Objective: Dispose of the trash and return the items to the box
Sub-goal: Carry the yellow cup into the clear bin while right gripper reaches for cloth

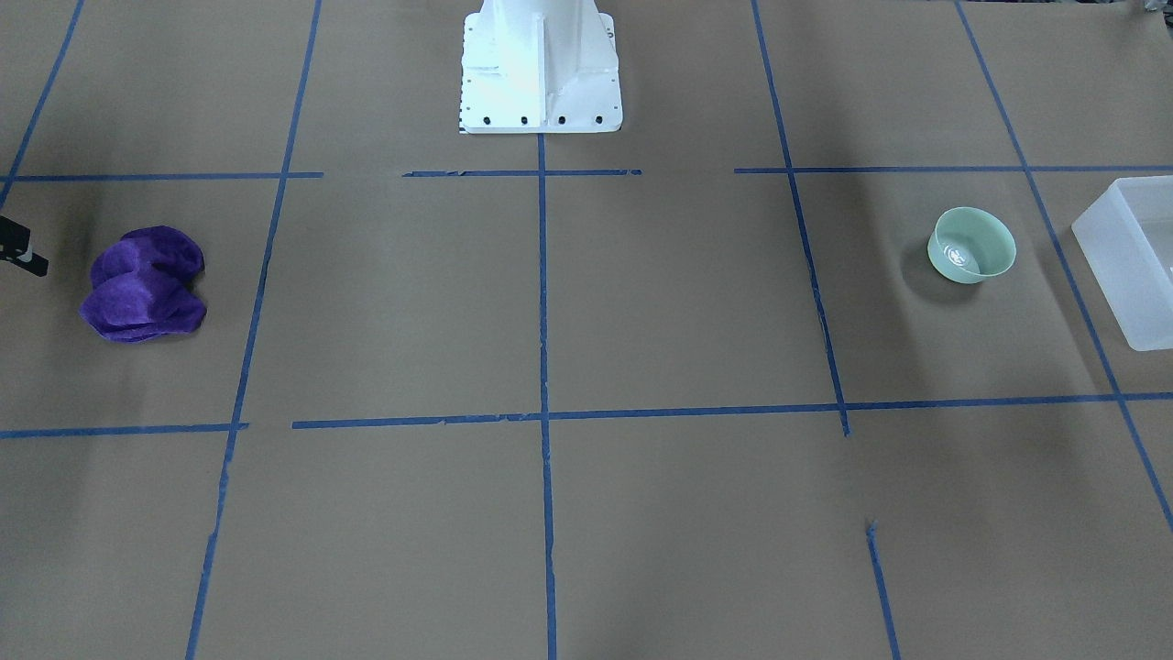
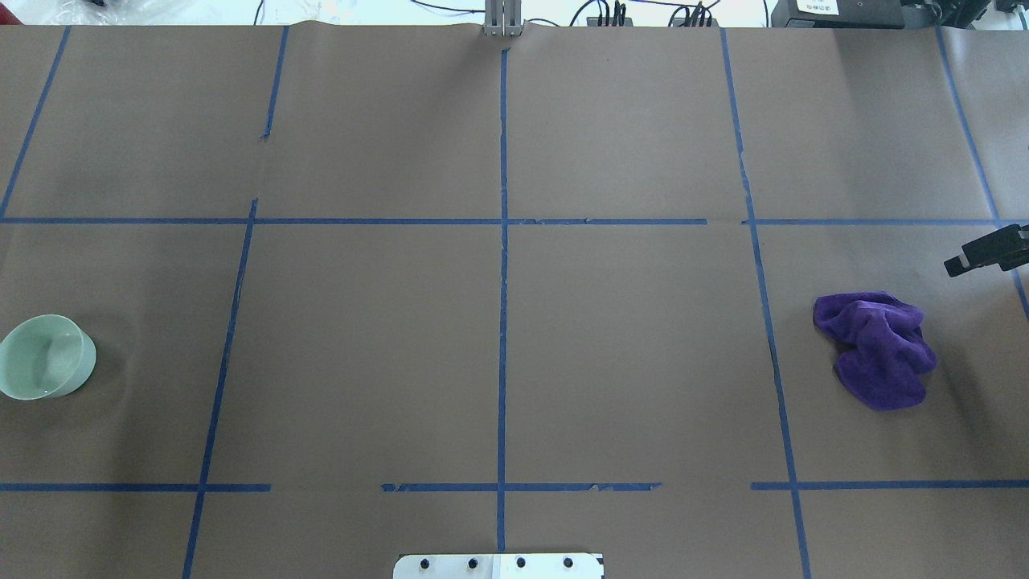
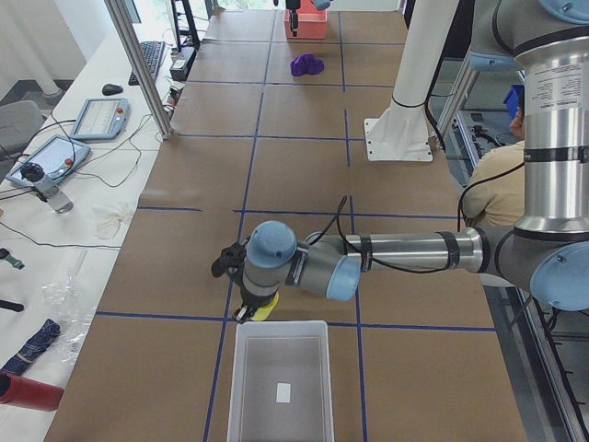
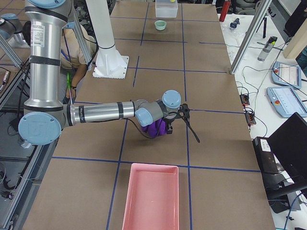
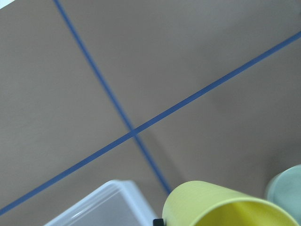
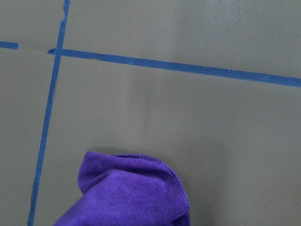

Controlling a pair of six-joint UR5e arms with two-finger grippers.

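Note:
My left gripper (image 3: pixel 252 310) is shut on the yellow-green cup (image 3: pixel 266 311) and holds it above the table, just beside the short rim of the frosted-white box (image 3: pixel 281 382). The left wrist view shows the cup's rim (image 5: pixel 221 205) close up, a corner of the box (image 5: pixel 101 207) and the mint-green bowl (image 5: pixel 288 188). The bowl (image 1: pixel 971 244) stands upright on the table next to the box (image 1: pixel 1132 266); it also shows in the overhead view (image 2: pixel 44 356). My right gripper (image 4: pixel 183 133) is open and empty, just above and beside a crumpled purple cloth (image 2: pixel 876 350).
A pink tray (image 4: pixel 151 196) lies at the table end beyond the purple cloth (image 1: pixel 142 284). The white robot base (image 1: pixel 539 64) stands at the table's mid edge. Blue tape lines cross the brown table. Only one right gripper finger (image 2: pixel 977 259) shows overhead.

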